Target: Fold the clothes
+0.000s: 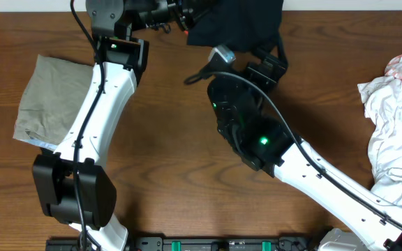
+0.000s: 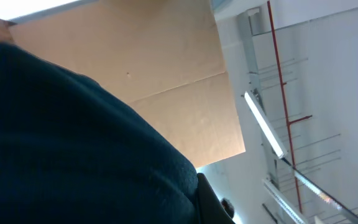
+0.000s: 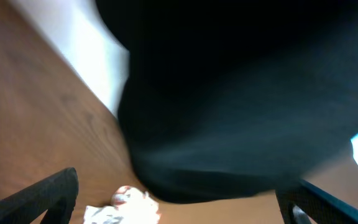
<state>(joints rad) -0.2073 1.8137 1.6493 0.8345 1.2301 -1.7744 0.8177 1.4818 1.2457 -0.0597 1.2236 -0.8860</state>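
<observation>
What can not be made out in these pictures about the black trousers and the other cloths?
Overhead view: the top edge cuts off most of the trousers.
Left wrist view: dark cloth near the lens hides the grip of the left gripper.
Right wrist view: the trousers are a blurred black mass; no waistband shows.
Overhead view: the right edge cuts off the white fabrics.

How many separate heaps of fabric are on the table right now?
2: a flat khaki-grey garment at the left, a crumpled white fabric heap at the right, possibly several pieces.
</observation>
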